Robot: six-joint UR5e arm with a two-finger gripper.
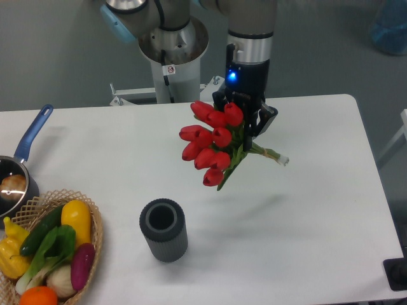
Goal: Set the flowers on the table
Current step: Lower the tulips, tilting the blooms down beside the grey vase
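The flowers [210, 143], a bunch of red tulips with green leaves, hang in the air above the middle of the white table [305, 241]. The heads point left and down, and the tied stems stick out to the right, nearly level. My gripper [245, 132] comes down from above and is shut on the flowers near where the heads meet the stems. The fingertips are partly hidden by the blooms. A faint shadow lies on the table under the bunch.
A dark grey ribbed vase [163, 230] stands upright at front centre, below and left of the bunch. A wicker basket [95, 222] of vegetables sits at the front left. A pot with a blue handle [33, 132] is at the left edge. The robot base [172, 51] stands behind the table.
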